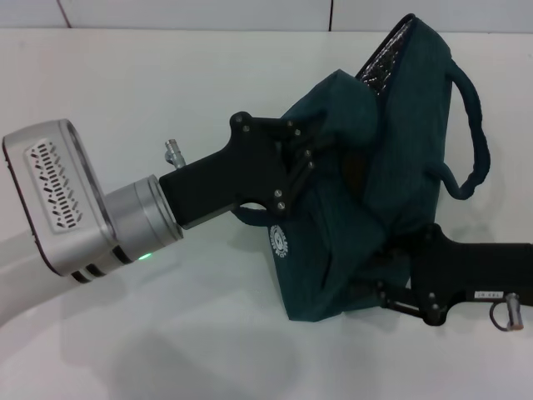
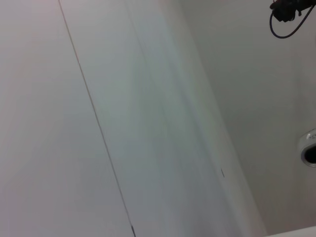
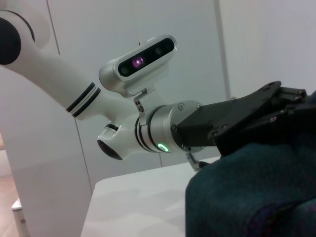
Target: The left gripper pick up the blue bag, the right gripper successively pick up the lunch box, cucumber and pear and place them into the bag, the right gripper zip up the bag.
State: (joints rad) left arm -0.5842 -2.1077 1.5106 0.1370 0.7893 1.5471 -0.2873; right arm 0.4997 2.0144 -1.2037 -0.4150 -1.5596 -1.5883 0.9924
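Observation:
The blue bag is dark teal and stands on the white table, with its handle looping to the right and silver lining showing at its top. My left gripper is shut on the bag's upper left edge. It also shows in the right wrist view, clamped on the bag's fabric. My right gripper reaches in from the right and meets the bag's lower edge, its tip buried in the folds. The lunch box, cucumber and pear are out of view. The left wrist view shows mostly a wall.
The white table stretches to the left and front of the bag. A tiled wall edge runs along the back. A black cable hangs in a corner of the left wrist view.

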